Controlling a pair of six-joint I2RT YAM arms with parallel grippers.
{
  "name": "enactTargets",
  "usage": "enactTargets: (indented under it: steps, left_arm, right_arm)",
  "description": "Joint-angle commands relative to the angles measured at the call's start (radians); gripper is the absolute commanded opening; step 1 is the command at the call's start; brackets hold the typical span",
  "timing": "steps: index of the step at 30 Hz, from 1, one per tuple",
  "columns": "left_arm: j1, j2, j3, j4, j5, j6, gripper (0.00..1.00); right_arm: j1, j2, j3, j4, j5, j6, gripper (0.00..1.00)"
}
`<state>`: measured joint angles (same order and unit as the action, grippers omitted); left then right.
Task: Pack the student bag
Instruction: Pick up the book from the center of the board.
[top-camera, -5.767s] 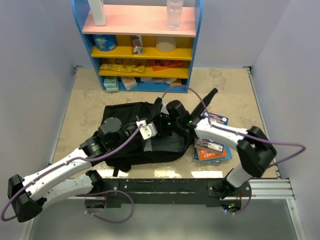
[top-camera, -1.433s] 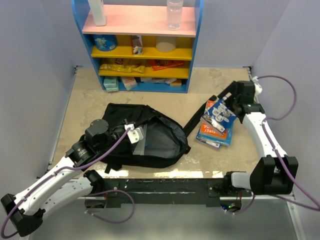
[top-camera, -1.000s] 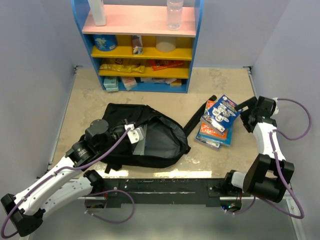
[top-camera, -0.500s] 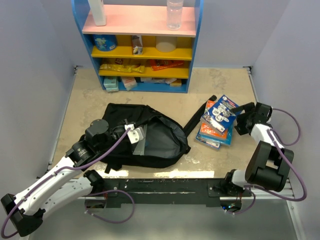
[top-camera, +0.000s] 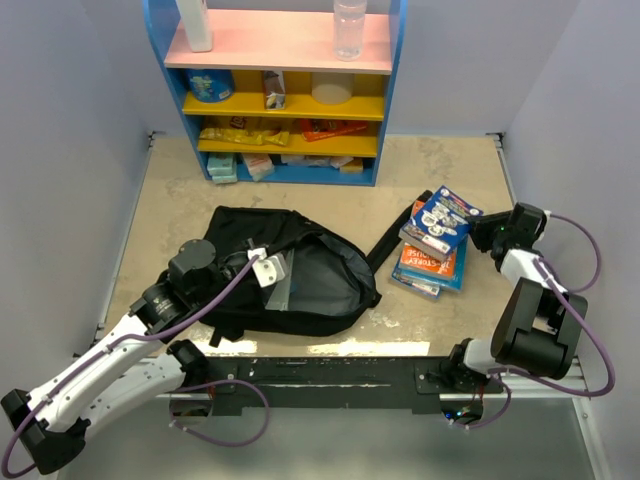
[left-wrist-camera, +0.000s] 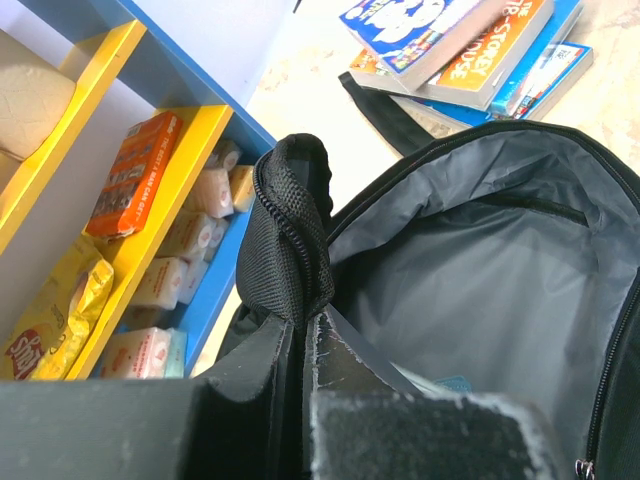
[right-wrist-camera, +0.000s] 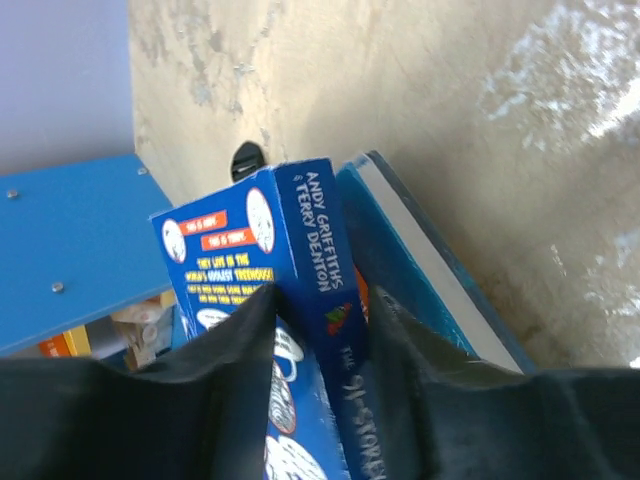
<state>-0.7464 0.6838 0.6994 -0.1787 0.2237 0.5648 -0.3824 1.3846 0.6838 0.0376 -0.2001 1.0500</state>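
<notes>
Within the last second the right gripper (right-wrist-camera: 320, 296) had narrowed from wide open. Its fingers now pinched the spine end of the top book (top-camera: 441, 220), a blue Treehouse paperback sitting slightly askew on the book stack (top-camera: 428, 268). The left gripper (left-wrist-camera: 303, 345) stayed clamped on the rim of the student bag (top-camera: 300, 278), which lay on the table (top-camera: 170, 200) left of the books, its main compartment held gaping toward them. The book therefore looked secured and ready to be carried across into the open bag.
</notes>
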Motion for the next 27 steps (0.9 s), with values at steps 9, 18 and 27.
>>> enactTargets:
  steps: [9,18,27]
  left_arm:
    - [0.004,-0.035,0.032,0.079,0.026,0.006,0.0]
    - [0.004,-0.033,0.005,0.123,0.006,-0.017,0.0]
    - [0.005,-0.018,-0.008,0.125,0.011,-0.003,0.0]
  right_arm:
    - [-0.003,0.016,-0.038,0.096,-0.067,0.031,0.0]
    - [0.121,-0.201,-0.041,0.05,-0.229,0.059,0.0]
    - [0.235,-0.331,-0.116,0.226,-0.317,0.326,0.0]
